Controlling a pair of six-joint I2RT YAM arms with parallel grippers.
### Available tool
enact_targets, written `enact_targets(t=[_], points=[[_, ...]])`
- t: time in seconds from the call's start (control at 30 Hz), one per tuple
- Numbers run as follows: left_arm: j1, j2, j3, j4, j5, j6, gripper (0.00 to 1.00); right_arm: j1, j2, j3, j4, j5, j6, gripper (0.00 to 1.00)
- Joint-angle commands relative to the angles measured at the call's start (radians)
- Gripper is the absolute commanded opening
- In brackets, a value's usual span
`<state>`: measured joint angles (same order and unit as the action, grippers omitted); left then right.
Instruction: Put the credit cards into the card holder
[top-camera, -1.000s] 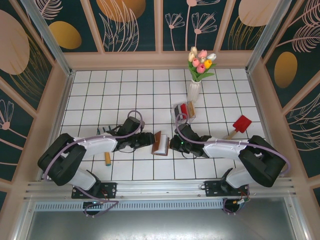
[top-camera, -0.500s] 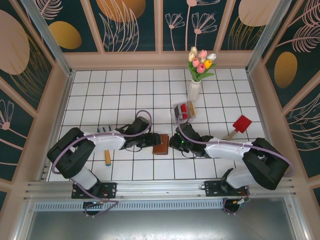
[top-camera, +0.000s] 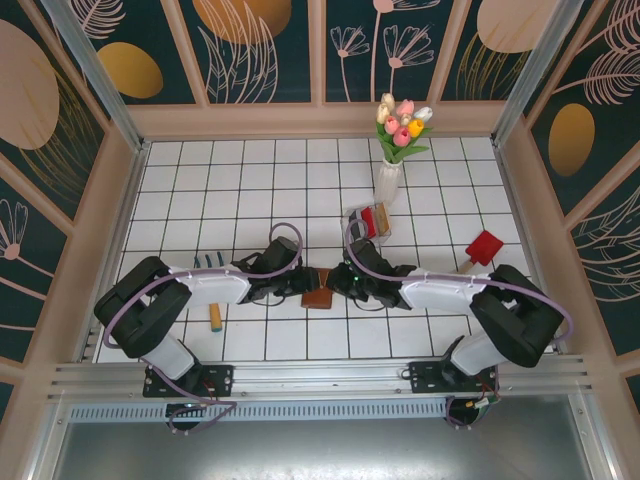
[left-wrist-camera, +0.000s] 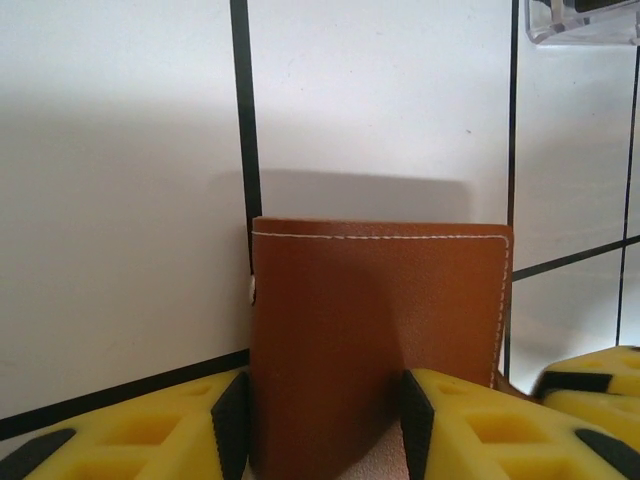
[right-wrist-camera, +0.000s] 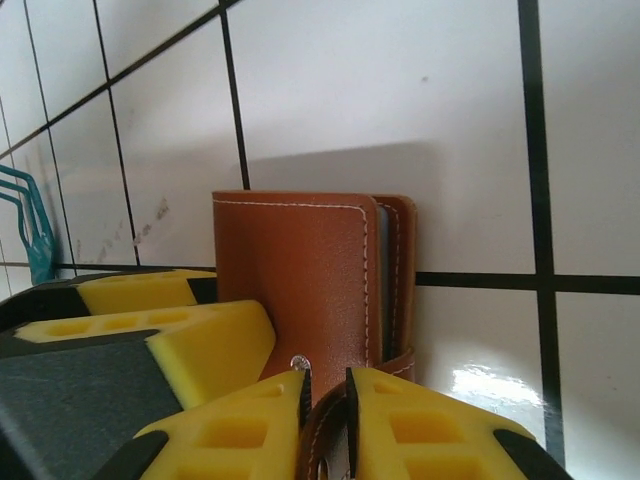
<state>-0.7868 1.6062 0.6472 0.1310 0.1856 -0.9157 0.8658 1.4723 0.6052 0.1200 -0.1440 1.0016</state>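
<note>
From above, the card holder (top-camera: 320, 299) is seen flat on the tiles (top-camera: 250, 200), left gripper (top-camera: 303, 288) touching its left side, right gripper (top-camera: 339, 285) its right, neither nearer. Left wrist: the folded leather is straddled by yellow fingers (left-wrist-camera: 150, 435); clenched or merely resting cannot be told. Right wrist: the clasp tab (right-wrist-camera: 326, 445) is apparently pinched between nearly closed jaws; any cards inside are hidden.

Brown leather card holder (left-wrist-camera: 375, 320) folded shut on tiles.
</note>
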Motion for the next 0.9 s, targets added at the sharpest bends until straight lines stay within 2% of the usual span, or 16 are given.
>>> enact_targets(t=[0.0, 0.27, 0.53, 0.7, 0.87], points=[[-0.039, 0.067, -0.036, 0.053, 0.045, -0.052, 0.46, 0.012, 0.021, 0.030, 0.093, -0.062, 0.029, 0.20], [-0.040, 0.005, -0.081, 0.075, 0.021, -0.101, 0.42, 0.008, 0.052, 0.003, 0.153, -0.095, 0.064, 0.34], [-0.041, -0.032, -0.099, 0.066, 0.023, -0.097, 0.44, 0.003, -0.028, -0.055, 0.206, -0.088, 0.103, 0.45], [-0.041, -0.057, -0.093, 0.018, 0.017, -0.066, 0.46, -0.004, -0.080, -0.085, 0.197, -0.078, 0.109, 0.47], [-0.040, -0.070, -0.095, -0.015, 0.004, -0.045, 0.47, -0.004, -0.141, -0.085, 0.082, -0.015, 0.090, 0.44]])
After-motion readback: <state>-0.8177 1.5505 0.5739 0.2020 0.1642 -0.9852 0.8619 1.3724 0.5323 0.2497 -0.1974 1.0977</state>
